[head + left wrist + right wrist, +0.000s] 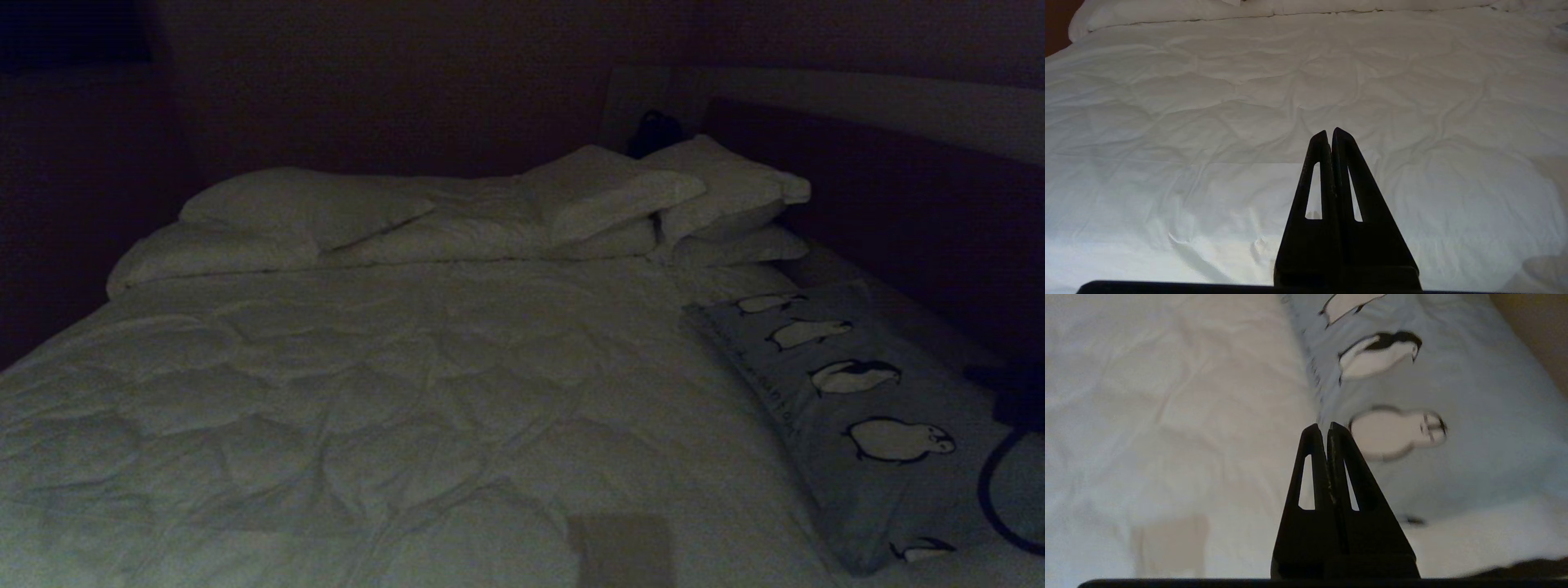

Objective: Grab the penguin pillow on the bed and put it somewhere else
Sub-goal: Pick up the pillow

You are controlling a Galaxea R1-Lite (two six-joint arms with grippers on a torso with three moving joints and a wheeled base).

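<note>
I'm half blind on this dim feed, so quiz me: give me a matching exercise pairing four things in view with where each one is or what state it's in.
Things:
1. penguin pillow
2. white pillows
3. right pincer
4. left pincer

Places or states:
A. shut, over bare duvet
B. piled along the bed's far end
C. lying along the bed's right edge
D. shut, tips beside the blue pillow's edge

Pairs: 1-C, 2-B, 3-D, 4-A
</note>
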